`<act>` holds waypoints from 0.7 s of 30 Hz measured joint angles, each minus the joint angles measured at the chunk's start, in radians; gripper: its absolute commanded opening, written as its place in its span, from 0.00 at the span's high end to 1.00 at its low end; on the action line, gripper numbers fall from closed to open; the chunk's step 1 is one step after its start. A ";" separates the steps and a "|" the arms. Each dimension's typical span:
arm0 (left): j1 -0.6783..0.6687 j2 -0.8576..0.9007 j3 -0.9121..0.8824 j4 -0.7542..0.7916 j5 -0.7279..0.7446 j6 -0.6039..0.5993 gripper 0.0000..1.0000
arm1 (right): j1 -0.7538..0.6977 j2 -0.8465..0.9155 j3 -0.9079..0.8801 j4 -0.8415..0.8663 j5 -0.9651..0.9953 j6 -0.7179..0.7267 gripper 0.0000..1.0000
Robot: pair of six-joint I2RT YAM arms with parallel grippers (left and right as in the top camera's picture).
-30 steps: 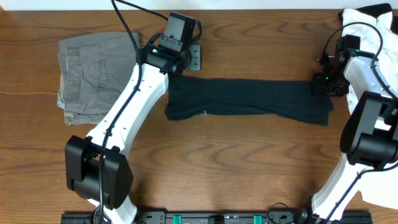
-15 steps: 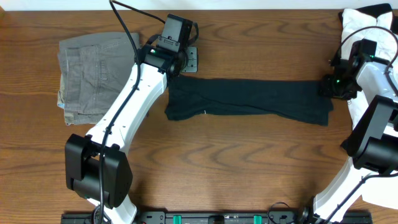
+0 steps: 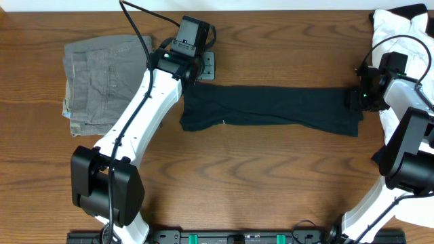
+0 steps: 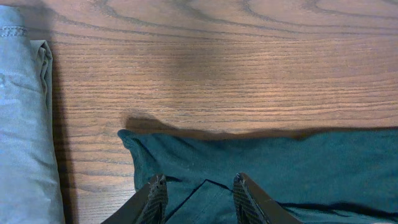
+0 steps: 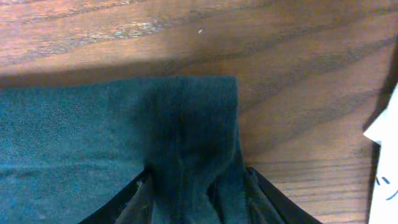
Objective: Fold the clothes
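Overhead: black T-shirt (image 3: 271, 108) lies folded into a long band across mid-desk (image 3: 271, 176), running left-right. Left end effector (image 3: 191, 76) hovers near the band's far-left corner, right end effector (image 3: 358, 98) at its right end. Grey-green trousers (image 3: 102, 81) are folded at far left, apart from the shirt. A white garment (image 3: 397, 30) is at the far-right corner.

Left wrist: fingers (image 4: 155, 193) are part-way apart, hovering well above the T-shirt (image 4: 298, 162) near its edge. Trousers (image 4: 22, 124) along the left edge, bare wood between.

Right wrist: T-shirt (image 5: 93, 124) end bunches up into the right end effector (image 5: 196, 193), jaws part-way open around the gathered fabric. White garment (image 5: 385, 149) just right of it.
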 measured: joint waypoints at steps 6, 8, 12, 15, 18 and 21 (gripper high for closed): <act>0.000 0.000 0.000 -0.002 -0.002 0.000 0.63 | 0.000 0.000 0.000 -0.003 -0.002 0.000 0.55; 0.000 0.000 0.000 -0.003 -0.003 0.000 0.63 | 0.000 0.000 0.000 -0.003 0.000 0.001 0.57; 0.003 0.000 0.000 -0.006 -0.003 0.000 0.62 | 0.000 -0.001 -0.004 -0.002 -0.003 0.000 0.99; 0.005 0.000 0.000 -0.006 -0.003 0.000 0.63 | 0.001 -0.006 -0.012 0.000 -0.024 0.012 0.99; 0.005 0.000 0.000 -0.006 -0.006 0.002 0.63 | 0.000 -0.006 -0.012 0.002 -0.029 0.024 0.99; 0.006 0.000 0.000 -0.009 -0.030 0.006 0.63 | -0.007 -0.006 -0.006 -0.008 -0.034 0.029 0.99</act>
